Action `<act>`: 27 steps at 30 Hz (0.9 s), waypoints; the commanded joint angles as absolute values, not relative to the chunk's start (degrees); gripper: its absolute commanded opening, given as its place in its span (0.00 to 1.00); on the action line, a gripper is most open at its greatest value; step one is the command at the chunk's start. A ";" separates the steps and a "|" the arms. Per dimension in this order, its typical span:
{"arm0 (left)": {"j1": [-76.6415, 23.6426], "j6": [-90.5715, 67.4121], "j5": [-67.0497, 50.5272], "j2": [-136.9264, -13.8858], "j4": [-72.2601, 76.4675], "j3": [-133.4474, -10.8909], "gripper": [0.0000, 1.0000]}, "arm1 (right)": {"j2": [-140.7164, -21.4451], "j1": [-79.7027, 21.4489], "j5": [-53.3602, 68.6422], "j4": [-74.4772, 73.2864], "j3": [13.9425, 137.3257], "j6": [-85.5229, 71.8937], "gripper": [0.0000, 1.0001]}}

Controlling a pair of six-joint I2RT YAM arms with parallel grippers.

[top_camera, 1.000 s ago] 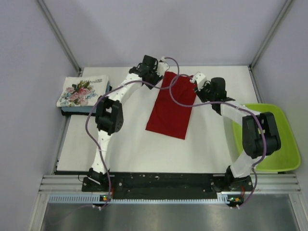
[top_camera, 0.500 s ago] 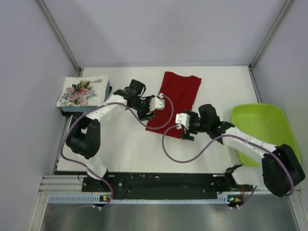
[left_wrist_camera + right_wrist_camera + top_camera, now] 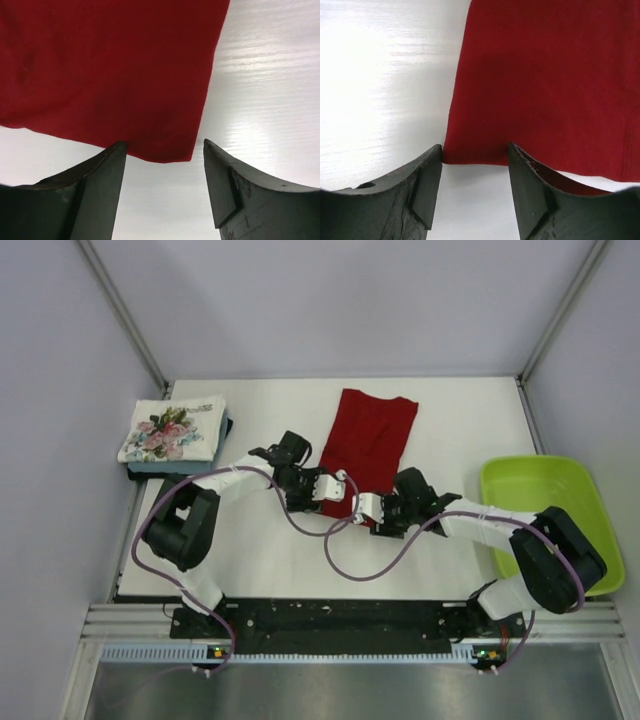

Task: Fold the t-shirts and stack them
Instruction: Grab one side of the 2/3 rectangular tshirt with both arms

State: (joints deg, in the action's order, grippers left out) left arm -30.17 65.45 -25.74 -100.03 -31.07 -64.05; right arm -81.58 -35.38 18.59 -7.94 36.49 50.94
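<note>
Top external view: locate the red t-shirt [image 3: 368, 440] on the white table [image 3: 260, 550], folded into a long narrow strip that runs from the far centre towards you and lies flat. Both arms reach inwards to its near end. The left gripper [image 3: 334, 488] sits at the near left corner of the strip and the right gripper [image 3: 366, 508] sits just beside it at the near right corner, so the two grippers are close together. At the far left edge of the table you see a stack of folded shirts, with the floral t-shirt [image 3: 172, 428] on top and a light blue t-shirt [image 3: 160, 469] showing beneath it. The lime-green tray [image 3: 555, 485] stands at the right side of the table, well apart from the red strip. In the left wrist view, note that the jaws are spread: one corner of the red cloth lies flat on the table between the fingers [image 3: 100, 190], one fingertip meets the cloth edge and the other stands over bare table. In the right wrist view, the jaws are likewise spread, and the other near corner of the cloth lies between the fingers [image 3: 420, 190]. One fingertip is level with the corner's side edge; the other overlaps the cloth. Neither gripper pinches the fabric.
</note>
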 commanded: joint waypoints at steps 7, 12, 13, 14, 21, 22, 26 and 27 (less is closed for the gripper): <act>-32.87 68.64 -19.87 -103.89 -31.90 -62.49 0.59 | -84.02 -37.44 15.12 -8.26 37.88 51.50 0.31; -34.10 64.09 -12.15 -104.94 -30.74 -63.27 0.00 | -81.57 -37.62 15.64 -10.72 38.67 51.24 0.02; -34.10 62.42 -11.52 -105.29 -32.50 -64.67 0.00 | -80.78 -37.79 15.64 -11.42 38.93 50.98 0.00; -34.10 60.92 -10.73 -105.29 -34.43 -66.08 0.00 | -79.55 -37.88 15.64 -12.47 39.28 50.72 0.00; -34.19 56.43 -11.77 -94.24 -47.18 -65.92 0.00 | -66.20 -40.34 17.75 -23.18 40.60 48.25 0.00; -34.19 56.08 -12.21 -92.39 -49.63 -66.18 0.00 | -64.01 -40.78 18.54 -25.55 41.13 48.25 0.00; -34.54 54.93 -15.81 -87.20 -60.44 -68.55 0.00 | -56.09 -41.83 24.33 -36.62 44.11 49.22 0.00; -34.72 54.76 -16.95 -86.23 -63.60 -69.42 0.00 | -54.25 -41.84 26.09 -40.04 45.08 49.74 0.00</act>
State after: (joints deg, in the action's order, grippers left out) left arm -34.83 57.01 -16.21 -91.09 -47.57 -66.59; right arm -61.60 -40.64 18.79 -25.56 39.90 49.65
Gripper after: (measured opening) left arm 0.023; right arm 0.018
